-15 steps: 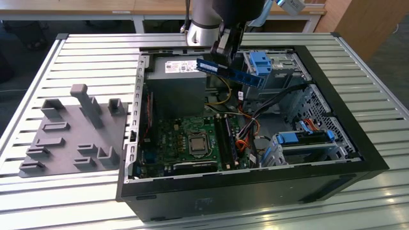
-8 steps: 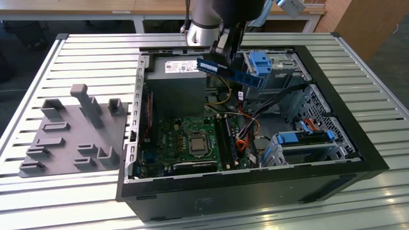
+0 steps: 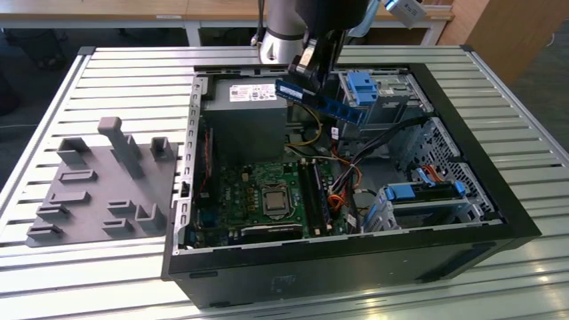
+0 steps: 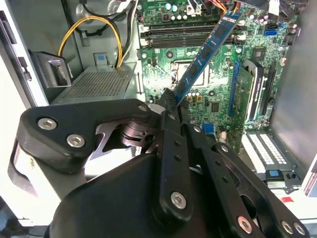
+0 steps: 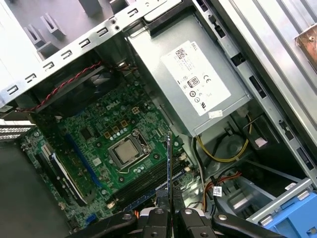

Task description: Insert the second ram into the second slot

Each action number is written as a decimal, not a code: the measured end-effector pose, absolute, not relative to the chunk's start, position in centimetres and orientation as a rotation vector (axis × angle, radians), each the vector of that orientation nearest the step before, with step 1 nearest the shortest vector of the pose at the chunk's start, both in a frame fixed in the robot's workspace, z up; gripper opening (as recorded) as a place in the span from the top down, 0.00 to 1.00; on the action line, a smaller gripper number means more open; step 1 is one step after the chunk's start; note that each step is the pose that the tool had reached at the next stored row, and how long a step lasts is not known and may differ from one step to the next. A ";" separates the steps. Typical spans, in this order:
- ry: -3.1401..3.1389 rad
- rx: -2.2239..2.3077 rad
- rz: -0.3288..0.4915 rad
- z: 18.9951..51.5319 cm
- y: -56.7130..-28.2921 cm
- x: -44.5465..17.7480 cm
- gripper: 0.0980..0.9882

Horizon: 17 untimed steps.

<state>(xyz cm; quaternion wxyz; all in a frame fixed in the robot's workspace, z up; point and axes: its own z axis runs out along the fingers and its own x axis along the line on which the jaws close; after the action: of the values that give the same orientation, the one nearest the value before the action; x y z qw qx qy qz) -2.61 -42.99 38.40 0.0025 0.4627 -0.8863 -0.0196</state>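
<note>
The second ram (image 3: 324,102) is a thin dark-blue stick, held tilted in the air above the open computer case (image 3: 462,220), between the power supply and the upper drive bay. My gripper (image 3: 300,75) is shut on it near its middle. In the second wrist view the ram (image 4: 205,52) runs away from my gripper (image 4: 171,101) over the motherboard. In the first wrist view it appears edge-on (image 5: 169,163) above my gripper (image 5: 169,207). The long black memory slots (image 3: 318,193) (image 4: 183,35) (image 5: 148,182) lie beside the processor socket (image 3: 271,199), well below the ram.
A grey power supply (image 3: 244,113) with a white label fills the case's far corner. Bright blue drive brackets (image 3: 360,87) (image 3: 414,192) sit on the exterior view's right. Yellow and orange cables (image 3: 311,127) run nearby. A grey fixture with upright holders (image 3: 98,187) lies left of the case.
</note>
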 end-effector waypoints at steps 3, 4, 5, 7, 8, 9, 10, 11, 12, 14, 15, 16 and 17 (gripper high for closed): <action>-2.789 1.435 -0.062 38.4 -43.0 -2.6 0.96; -2.791 1.430 -0.062 38.4 -43.0 -2.6 0.96; -2.794 1.424 -0.062 38.4 -43.0 -2.6 0.96; -2.800 1.413 -0.062 38.4 -43.0 -2.6 0.96; -2.803 1.408 -0.062 38.4 -43.0 -2.6 0.96; -2.805 1.403 -0.062 38.4 -43.0 -2.6 0.96; -2.808 1.398 -0.062 38.4 -43.0 -2.6 0.96; -2.810 1.393 -0.062 38.4 -43.0 -2.6 0.96; -2.813 1.388 -0.062 38.4 -43.0 -2.6 0.96; -2.819 1.377 -0.062 38.4 -43.0 -2.6 0.96; -2.821 1.372 -0.062 38.4 -43.0 -2.6 0.96; -2.823 1.367 -0.062 38.4 -43.0 -2.6 0.96; -2.826 1.363 -0.062 38.4 -43.0 -2.6 0.96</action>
<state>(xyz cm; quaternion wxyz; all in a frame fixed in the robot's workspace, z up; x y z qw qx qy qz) -2.61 -42.99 38.38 0.0019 0.4343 -0.9006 -0.0197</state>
